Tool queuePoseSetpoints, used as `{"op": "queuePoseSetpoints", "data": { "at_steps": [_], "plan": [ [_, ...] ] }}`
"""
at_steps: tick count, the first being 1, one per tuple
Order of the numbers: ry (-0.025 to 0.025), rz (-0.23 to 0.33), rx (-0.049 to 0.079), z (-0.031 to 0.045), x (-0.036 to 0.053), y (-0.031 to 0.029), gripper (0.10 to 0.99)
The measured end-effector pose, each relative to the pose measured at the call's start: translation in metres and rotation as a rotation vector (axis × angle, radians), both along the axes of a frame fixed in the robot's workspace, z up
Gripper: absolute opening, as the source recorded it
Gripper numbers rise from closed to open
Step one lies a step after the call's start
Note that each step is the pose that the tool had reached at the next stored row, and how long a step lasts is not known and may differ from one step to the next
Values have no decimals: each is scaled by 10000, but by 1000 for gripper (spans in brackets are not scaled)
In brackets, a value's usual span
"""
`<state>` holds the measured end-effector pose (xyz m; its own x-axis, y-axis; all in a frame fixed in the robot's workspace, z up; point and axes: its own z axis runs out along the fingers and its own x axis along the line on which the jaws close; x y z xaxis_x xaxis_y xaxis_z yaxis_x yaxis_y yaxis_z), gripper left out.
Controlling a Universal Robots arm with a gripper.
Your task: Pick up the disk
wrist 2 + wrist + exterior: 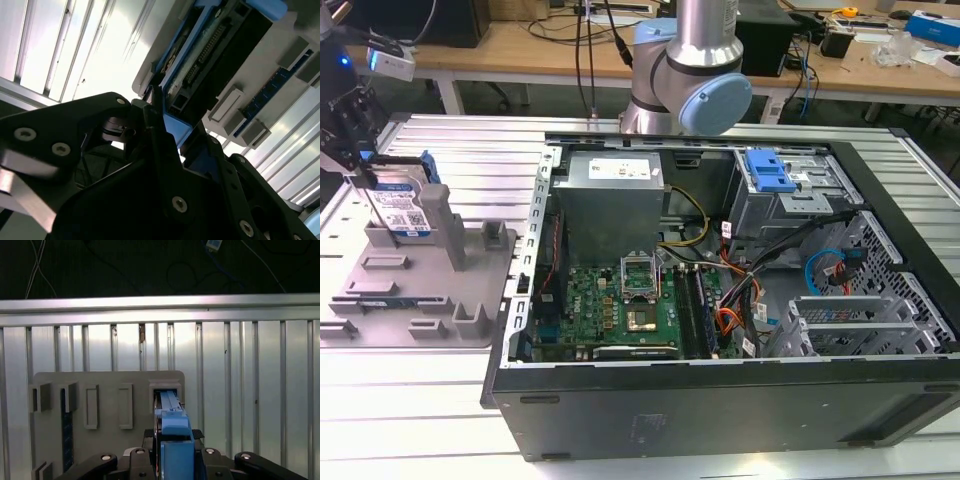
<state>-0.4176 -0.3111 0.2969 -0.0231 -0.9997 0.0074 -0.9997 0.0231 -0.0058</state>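
Disk (402, 212) stands on edge in a slot of the grey holder tray (430, 290), at the exterior view's left. The pincer (362, 168) is clamped on its upper edge, with black fingers (150, 435) pressed to either side of the blue rail. We count one white-and-blue label, its writing too small to read. One disk and one tray rest on a ribbed aluminium worktop (420, 420). To the right lies one open computer case (720, 420) holding one blue caddy (768, 172), beyond it the arm (695, 80), then wooden benches (520, 50) strewn with cables.
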Motion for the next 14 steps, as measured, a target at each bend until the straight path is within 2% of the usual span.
{"op": "queuePoseSetpoints", "data": {
  "at_steps": [11, 14],
  "plan": [
    [-1, 0, 2, 0, 0, 0, 369],
    [0, 0, 3, 25, 0, 0, 369]
  ]
}}
